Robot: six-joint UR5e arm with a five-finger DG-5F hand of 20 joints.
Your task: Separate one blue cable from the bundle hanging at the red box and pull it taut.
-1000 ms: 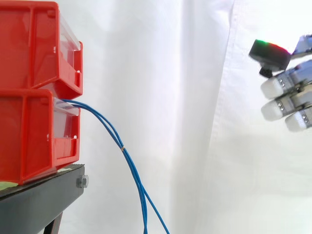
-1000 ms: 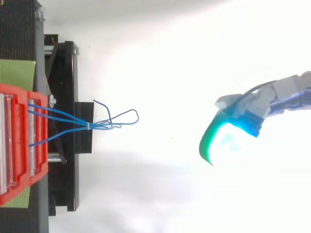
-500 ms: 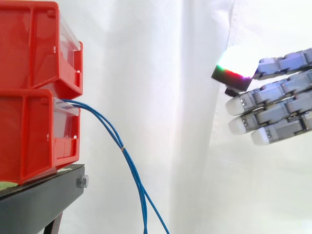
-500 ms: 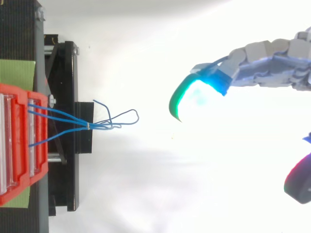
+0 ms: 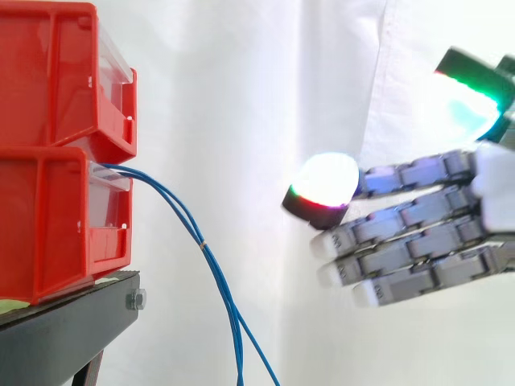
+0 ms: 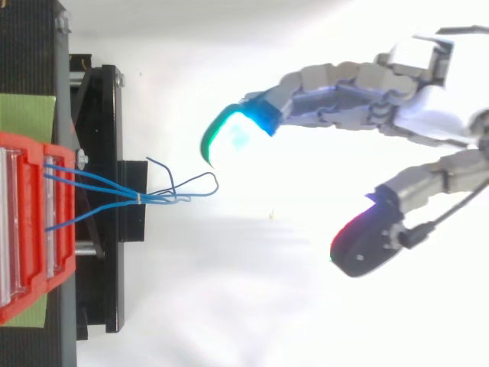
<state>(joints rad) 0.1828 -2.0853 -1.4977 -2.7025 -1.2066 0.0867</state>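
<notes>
Where the lower of two stacked red plastic bins (image 5: 56,217) sits at the front edge of the black metal stand (image 5: 64,330), the thin blue cables (image 5: 203,243) leave its front lip and drop past the stand's edge as one close bundle, slack and curving down before the white curtain (image 5: 241,96). Seen from above, they fan out of the bin, meet at a small tie and end in loose loops (image 6: 200,183) beyond the stand's edge. By that, no strand looks separated yet and none is pulled taut, so the reach, the picking out of one cable and the pull are all left to do. To the right, the robot hand (image 5: 438,241) comes in level, its fingers (image 5: 402,213) stretched nearly straight toward the bundle and its thumb (image 6: 367,241) held wide apart from them. Spread like this, it holds nothing; the leading glowing fingertip (image 6: 229,134) is near the cable loops but, from the side, clearly apart from the strands.
</notes>
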